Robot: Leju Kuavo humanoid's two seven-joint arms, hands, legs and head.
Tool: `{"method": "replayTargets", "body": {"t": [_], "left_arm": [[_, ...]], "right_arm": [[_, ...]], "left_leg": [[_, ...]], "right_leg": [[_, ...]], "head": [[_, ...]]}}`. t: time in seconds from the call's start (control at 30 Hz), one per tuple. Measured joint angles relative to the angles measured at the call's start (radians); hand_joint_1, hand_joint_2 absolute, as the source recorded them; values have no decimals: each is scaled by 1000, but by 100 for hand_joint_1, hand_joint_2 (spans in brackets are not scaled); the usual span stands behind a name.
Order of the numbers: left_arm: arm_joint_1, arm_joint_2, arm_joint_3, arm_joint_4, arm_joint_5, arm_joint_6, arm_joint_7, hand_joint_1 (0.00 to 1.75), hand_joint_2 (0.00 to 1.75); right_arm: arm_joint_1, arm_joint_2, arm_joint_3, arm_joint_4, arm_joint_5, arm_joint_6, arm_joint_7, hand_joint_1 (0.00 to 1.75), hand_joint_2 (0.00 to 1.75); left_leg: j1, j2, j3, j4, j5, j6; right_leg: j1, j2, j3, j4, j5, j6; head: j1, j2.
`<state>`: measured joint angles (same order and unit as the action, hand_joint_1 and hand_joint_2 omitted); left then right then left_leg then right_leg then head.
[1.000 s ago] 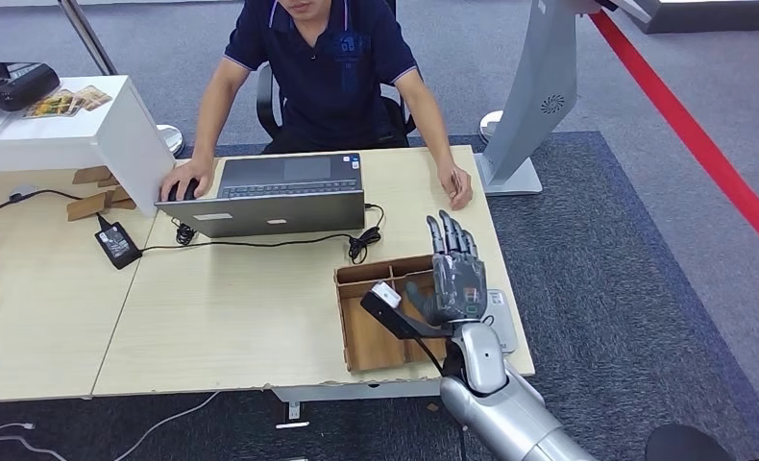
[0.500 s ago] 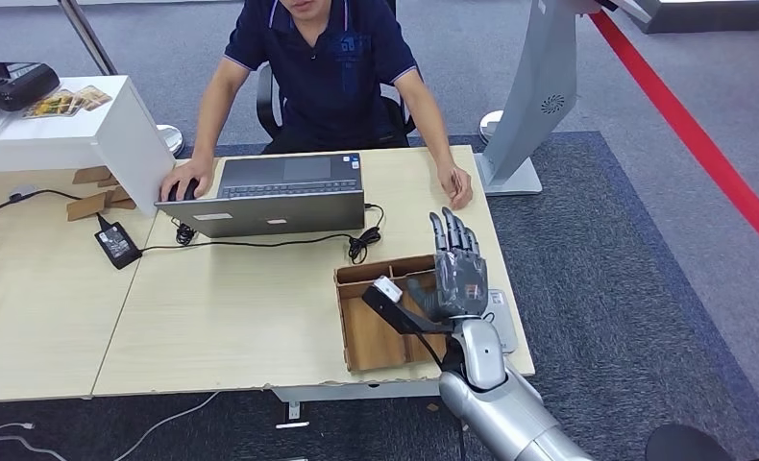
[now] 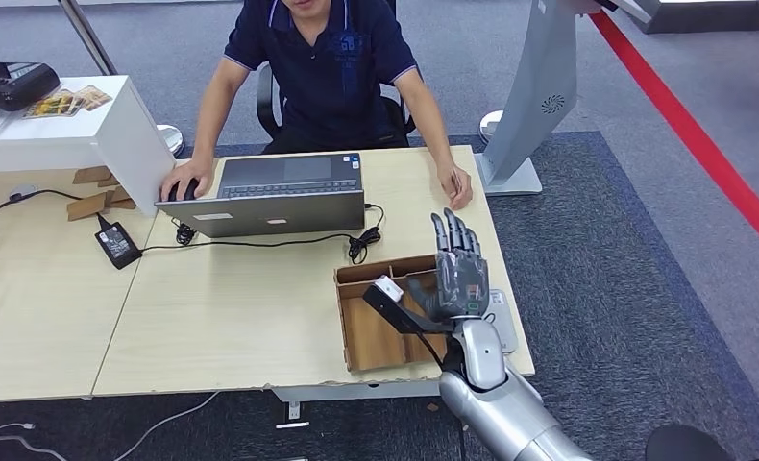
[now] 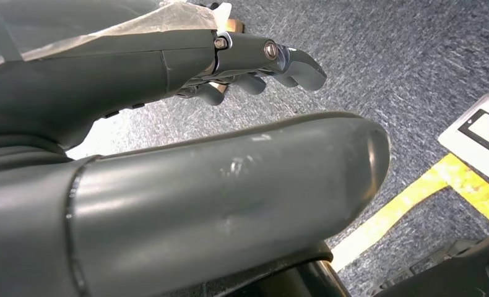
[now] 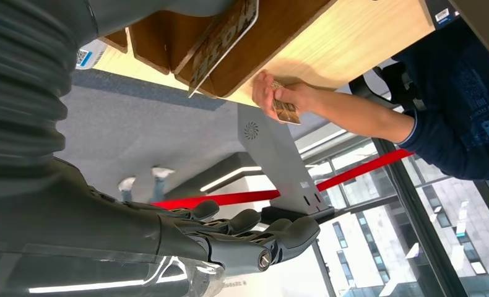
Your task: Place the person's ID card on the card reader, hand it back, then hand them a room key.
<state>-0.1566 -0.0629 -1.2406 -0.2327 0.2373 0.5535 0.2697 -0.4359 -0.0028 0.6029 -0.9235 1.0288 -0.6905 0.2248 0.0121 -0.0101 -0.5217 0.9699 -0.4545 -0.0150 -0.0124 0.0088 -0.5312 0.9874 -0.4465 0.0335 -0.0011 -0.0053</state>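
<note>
Right hand (image 3: 457, 274) raised over wooden tray (image 3: 361, 336), fingers straight, apart, holding nothing. Card (image 5: 285, 110) w/ person's hand (image 3: 457, 187) at desk edge. Left hand (image 4: 254, 59) empty, fingers slightly curled. Risk: reach falls short, fumbled handover.

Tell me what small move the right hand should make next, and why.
Probably ease the right hand forward toward the person's hand. The right hand hovers open above the wooden tray, holding nothing, while the person holds a card at the far edge of the table, so the card is not yet taken.
</note>
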Motion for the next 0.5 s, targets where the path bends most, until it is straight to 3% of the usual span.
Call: {"method": "replayTargets", "body": {"t": [0.5], "left_arm": [[0, 0, 0, 0, 5, 0, -3, 0, 0]], "right_arm": [[0, -17, -5, 3, 3, 0, 21, 0, 175]], "left_leg": [[0, 0, 0, 0, 0, 0]], "right_leg": [[0, 0, 0, 0, 0, 0]], "head": [[0, 0]]}}
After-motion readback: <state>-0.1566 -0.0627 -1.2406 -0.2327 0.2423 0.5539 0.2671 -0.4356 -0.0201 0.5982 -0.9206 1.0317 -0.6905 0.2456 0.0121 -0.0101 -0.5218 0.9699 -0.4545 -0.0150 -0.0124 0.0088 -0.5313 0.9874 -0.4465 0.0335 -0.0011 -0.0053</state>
